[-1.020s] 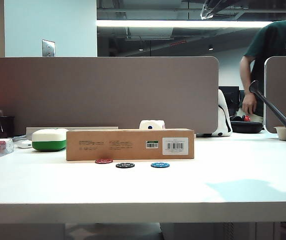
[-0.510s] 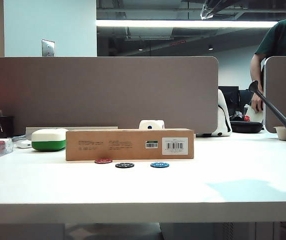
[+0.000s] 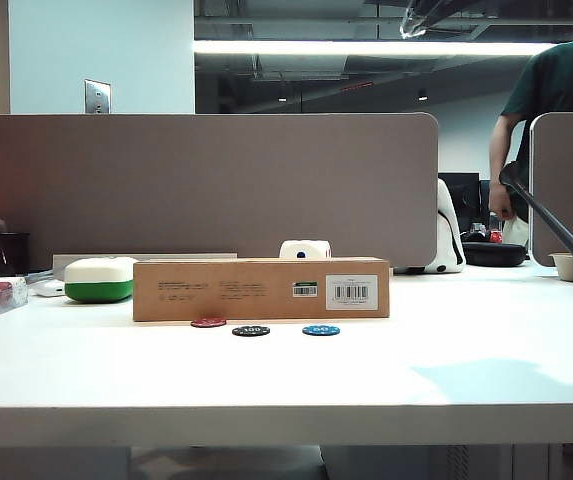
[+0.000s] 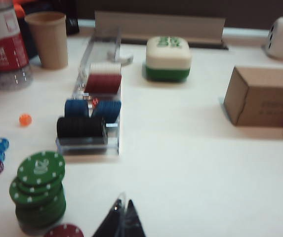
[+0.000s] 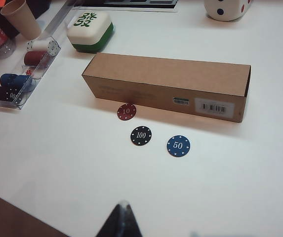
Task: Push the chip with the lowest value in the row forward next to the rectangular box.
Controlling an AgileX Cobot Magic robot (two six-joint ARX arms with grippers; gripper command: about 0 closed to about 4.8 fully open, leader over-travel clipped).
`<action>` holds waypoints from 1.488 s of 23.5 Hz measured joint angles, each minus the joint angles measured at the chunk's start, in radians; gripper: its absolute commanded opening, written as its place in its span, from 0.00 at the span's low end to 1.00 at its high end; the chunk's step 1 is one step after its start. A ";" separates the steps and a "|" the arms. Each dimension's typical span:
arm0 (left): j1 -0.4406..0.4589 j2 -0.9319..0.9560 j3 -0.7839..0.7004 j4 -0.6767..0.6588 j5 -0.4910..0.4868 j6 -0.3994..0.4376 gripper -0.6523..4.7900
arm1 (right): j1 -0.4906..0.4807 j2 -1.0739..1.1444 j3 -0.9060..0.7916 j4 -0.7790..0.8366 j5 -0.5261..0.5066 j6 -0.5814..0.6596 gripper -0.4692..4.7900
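Observation:
The red chip [image 5: 126, 111] marked 10 lies flat just in front of the rectangular box [image 5: 166, 84], nearer to it than the rest of the row. The black 100 chip [image 5: 141, 135] and blue 50 chip [image 5: 178, 145] lie farther from the box. The exterior view shows the red chip [image 3: 208, 322] at the box's [image 3: 261, 290] foot. My right gripper [image 5: 123, 207] is shut and empty, well back from the chips above bare table. My left gripper [image 4: 123, 205] is shut and empty too, off to the left near a green chip stack [image 4: 37, 190]. The box's end [image 4: 262, 96] shows there.
A clear chip tray [image 4: 89, 118] with red, blue and black chips, a white-and-green case [image 5: 89, 29], a paper cup [image 4: 47, 37], a bottle [image 4: 5, 47] and small dice lie at the left. A large white die [image 5: 225, 7] stands behind the box. A person [image 3: 551, 110] stands beyond the partition.
The person in the background has shifted about. The chips and the box have not moved.

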 measured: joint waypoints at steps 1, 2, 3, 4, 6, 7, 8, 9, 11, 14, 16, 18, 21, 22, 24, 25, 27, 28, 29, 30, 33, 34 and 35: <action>0.002 0.000 0.000 0.018 0.000 0.000 0.11 | 0.000 0.000 0.000 0.000 0.000 0.000 0.08; 0.007 0.000 0.000 0.038 0.000 0.000 0.11 | 0.000 0.000 0.000 0.000 0.000 0.000 0.08; 0.021 0.000 0.000 0.062 0.004 0.000 0.11 | 0.000 0.000 0.000 0.000 0.000 0.000 0.08; 0.048 -0.001 0.001 0.081 0.003 0.000 0.11 | 0.000 0.000 0.000 0.000 0.000 0.000 0.08; 0.049 -0.001 0.000 0.078 0.004 0.000 0.11 | 0.000 0.000 0.000 0.001 0.000 0.000 0.08; 0.047 -0.001 0.000 0.076 0.009 0.000 0.11 | 0.000 0.000 0.000 0.002 0.000 0.000 0.08; 0.048 -0.001 0.000 0.077 0.017 0.000 0.11 | 0.000 0.000 0.000 0.003 0.000 0.000 0.08; 0.048 -0.001 0.000 0.078 0.032 0.000 0.11 | 0.000 0.000 0.000 0.005 0.000 0.000 0.08; 0.048 0.000 0.000 0.092 0.080 0.000 0.11 | 0.000 0.000 0.000 0.006 0.000 0.000 0.08; 0.048 0.000 0.000 0.120 0.111 0.000 0.11 | 0.000 0.000 0.000 0.006 0.000 0.000 0.08; 0.048 -0.001 0.000 0.123 0.111 0.000 0.11 | 0.000 0.000 0.000 0.006 0.000 0.000 0.08; 0.048 0.000 0.000 0.123 0.109 0.000 0.11 | 0.000 0.000 0.000 0.006 0.000 0.000 0.08; 0.048 0.000 0.000 0.126 0.109 0.000 0.11 | 0.000 0.000 0.000 0.006 0.000 0.000 0.08; 0.048 0.000 0.000 0.129 0.109 0.000 0.11 | 0.000 0.000 0.000 0.006 0.000 0.000 0.08; 0.048 0.000 0.000 0.129 0.109 0.000 0.11 | 0.000 0.000 0.000 0.006 0.000 0.000 0.08; 0.048 0.000 0.000 0.129 0.109 0.000 0.11 | 0.000 0.000 0.000 0.006 0.000 0.000 0.08; 0.048 0.000 0.000 0.129 0.109 0.000 0.11 | 0.000 0.000 0.000 0.006 0.000 0.000 0.08; 0.048 0.000 0.000 0.129 0.109 0.000 0.11 | 0.000 0.000 0.000 0.006 0.000 0.000 0.08; 0.048 0.000 0.000 0.133 0.109 0.000 0.11 | 0.000 0.000 0.000 0.006 0.000 0.000 0.08; 0.048 0.000 0.000 0.146 0.109 0.000 0.11 | 0.000 0.000 0.000 0.006 0.000 0.000 0.08; 0.048 0.000 0.000 0.158 0.109 0.000 0.11 | 0.003 -0.008 0.000 0.008 0.001 0.000 0.08; 0.048 0.000 0.000 0.158 0.109 0.000 0.11 | 0.008 -0.010 0.000 0.008 0.005 0.000 0.08; 0.048 0.000 0.000 0.158 0.109 0.000 0.11 | 0.014 -0.011 0.000 0.007 0.012 -0.001 0.08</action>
